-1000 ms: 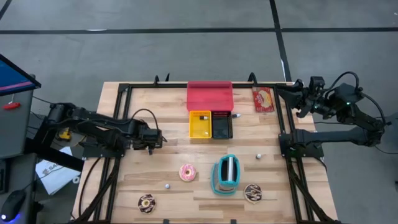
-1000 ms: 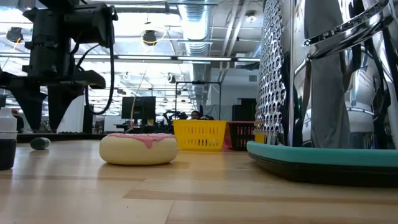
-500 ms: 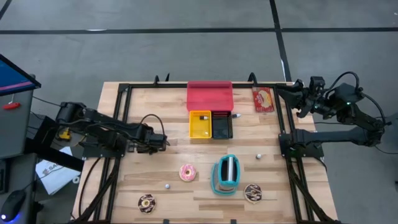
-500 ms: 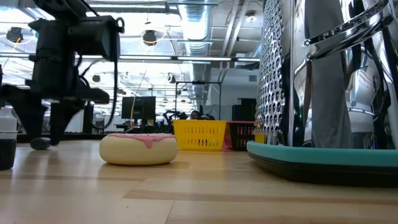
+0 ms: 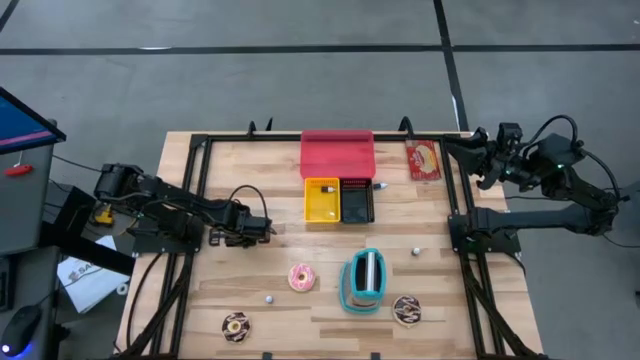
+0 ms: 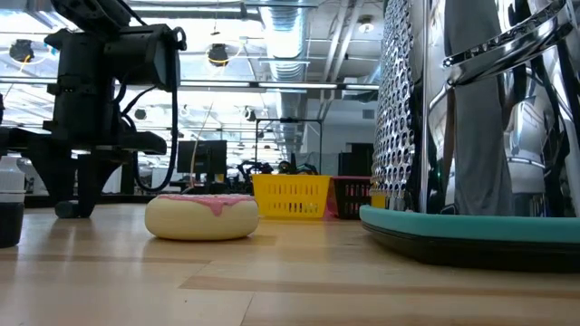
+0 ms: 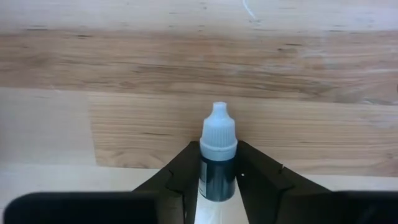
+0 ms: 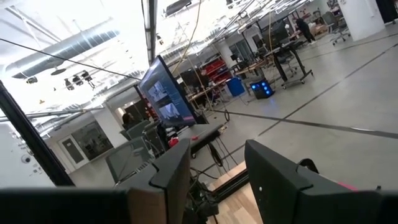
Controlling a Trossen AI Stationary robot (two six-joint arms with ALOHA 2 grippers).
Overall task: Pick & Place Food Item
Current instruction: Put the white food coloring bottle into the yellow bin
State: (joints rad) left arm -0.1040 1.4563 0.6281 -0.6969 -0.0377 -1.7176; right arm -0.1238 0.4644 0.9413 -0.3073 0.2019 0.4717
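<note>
A small dropper bottle (image 7: 217,168) with a dark green body and a white cap lies on its side on the wooden table, left of the middle. My left gripper (image 7: 217,148) points down over it and is shut on it; in the low view the gripper (image 6: 65,195) reaches the tabletop. A pink-iced donut (image 5: 301,277) lies flat nearer the front, and two chocolate donuts (image 5: 236,324) (image 5: 406,309) lie by the near edge. My right gripper (image 8: 217,180) is held high at the table's far right, open and holding nothing. My left gripper pinches the bottle's dark body (image 7: 213,180), just behind the white cap (image 7: 217,127), between its two fingers. The fingers (image 7: 186,163) come from above, pointing down, and lie across the bottle. The bottle lies on the table, its cap reaching past the fingertips.
A steel grater on a teal base (image 5: 363,280) stands right of the pink donut. Yellow (image 5: 322,199), black (image 5: 357,200) and red (image 5: 338,153) bins sit at the far middle, with a snack packet (image 5: 423,159) to their right. Another small bottle (image 6: 9,199) stands near the front.
My left gripper has come down to the tabletop and shifted a little toward the table's right edge. Its fingers have drawn together around the small bottle, which has stayed lying where it was.
</note>
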